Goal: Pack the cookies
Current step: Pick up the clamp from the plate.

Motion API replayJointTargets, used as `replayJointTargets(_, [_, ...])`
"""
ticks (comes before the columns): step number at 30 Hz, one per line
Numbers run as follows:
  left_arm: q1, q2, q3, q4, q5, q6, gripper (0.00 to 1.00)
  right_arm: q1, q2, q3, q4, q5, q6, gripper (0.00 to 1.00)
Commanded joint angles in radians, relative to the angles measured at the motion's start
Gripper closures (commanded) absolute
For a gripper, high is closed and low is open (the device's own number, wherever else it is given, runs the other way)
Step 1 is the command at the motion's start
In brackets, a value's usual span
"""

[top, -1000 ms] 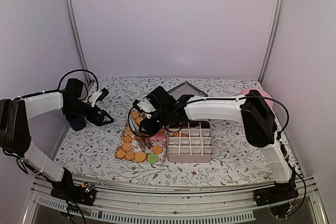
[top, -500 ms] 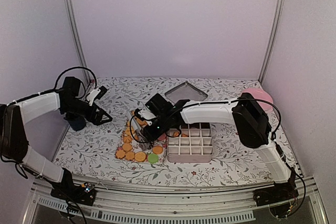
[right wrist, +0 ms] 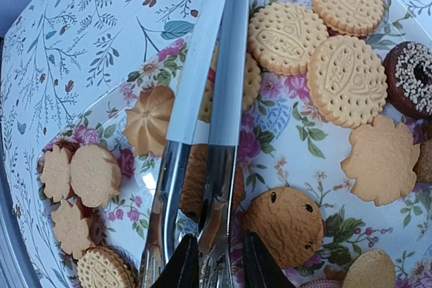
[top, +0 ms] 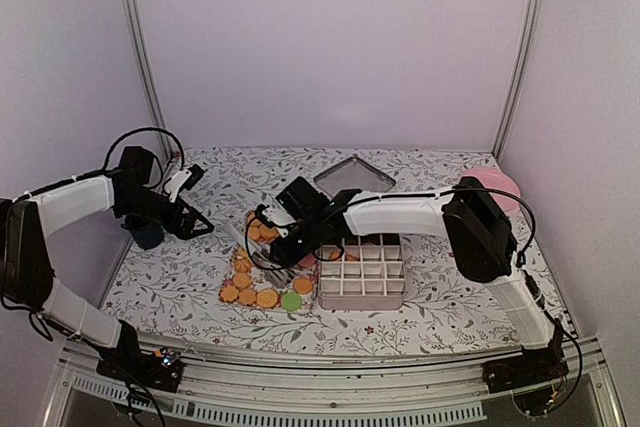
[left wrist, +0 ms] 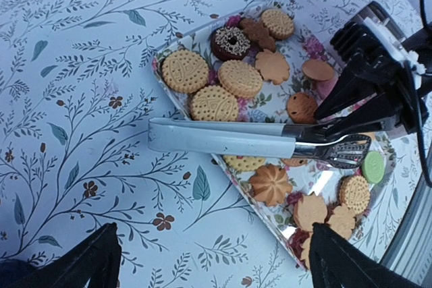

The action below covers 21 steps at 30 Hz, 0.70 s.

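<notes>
The cookies (left wrist: 233, 79) are small round and flower-shaped biscuits, mostly golden, one dark brown (right wrist: 412, 75), spread on a floral tray (left wrist: 177, 96). From above, the cookies (top: 262, 267) show left of a gridded box (top: 362, 269). Metal tongs (right wrist: 216, 65) with a pale blue handle lie across them. My right gripper (right wrist: 214, 261) is partly open around the steel end of the tongs (left wrist: 223, 138), just above the tray. My left gripper (left wrist: 212, 264) hangs wide open over bare tablecloth beside the tray's near edge and holds nothing. It is the left gripper (top: 200, 222) seen to the left of the cookies.
The gridded box holds a few cookies in its far cells. A clear lid (top: 352, 175) lies behind it and a pink plate (top: 497, 185) sits at the far right. A dark cup (top: 148, 235) stands under the left arm.
My right gripper has dropped towards the cookies and narrowed its jaws around the tongs. The left arm has barely moved and stays open.
</notes>
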Motion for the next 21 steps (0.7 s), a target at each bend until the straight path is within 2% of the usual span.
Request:
replayJointTargets(1, [0.004,-0.016,-0.004,-0.009,0.005,0.019,0.03,0.004,-0.021,0.004,-0.001,-0.004,0.012,0.73])
replayJointTargets(11, [0.005,-0.032,0.002,-0.019,-0.012,0.032,0.02,0.007,-0.018,-0.032,-0.005,-0.07,0.01,0.73])
replayJointTargets(16, [0.004,-0.039,0.006,-0.025,-0.008,0.038,0.02,0.008,-0.029,-0.068,-0.007,-0.073,0.016,0.67])
replayJointTargets(18, [0.005,-0.04,0.008,-0.027,-0.007,0.039,0.02,0.012,-0.038,-0.083,0.001,-0.058,0.019,0.69])
replayJointTargets(21, [0.004,-0.038,0.015,-0.032,-0.007,0.038,0.02,0.025,-0.09,-0.105,0.026,-0.027,0.012,0.78])
